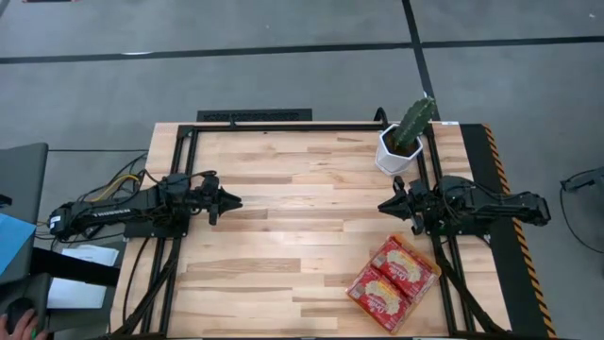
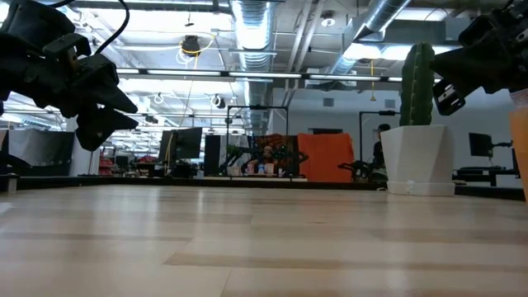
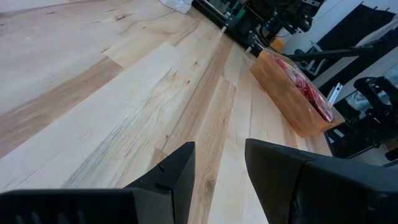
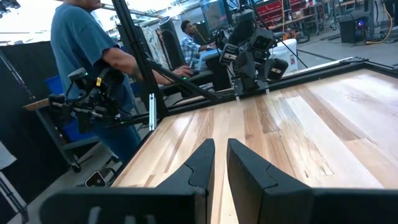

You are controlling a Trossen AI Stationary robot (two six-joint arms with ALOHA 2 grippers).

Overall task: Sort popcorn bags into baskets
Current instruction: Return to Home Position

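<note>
An orange translucent basket point(image 1: 427, 283) sits near the table's near right corner; it also shows as the basket point(image 3: 287, 98) in the left wrist view. Two red-orange popcorn bags with yellowish centres point(image 1: 401, 263) point(image 1: 377, 294) lie flat inside it, red bags point(image 3: 306, 88). My left gripper point(image 1: 234, 201) point(image 3: 219, 148) hovers over the table's left side, fingers a little apart, holding nothing. My right gripper point(image 1: 383, 204) point(image 4: 219, 144) hovers over the right side, just far of the basket, fingers nearly together and empty. No small red packets show.
A white pot with a green cactus point(image 1: 404, 142) point(image 2: 419, 124) stands at the far right, close to my right arm. Bare wood spans the table's middle point(image 1: 302, 227). A person in a blue shirt point(image 4: 81, 50) stands beyond the left edge; a hand point(image 1: 26, 323) shows at the near left.
</note>
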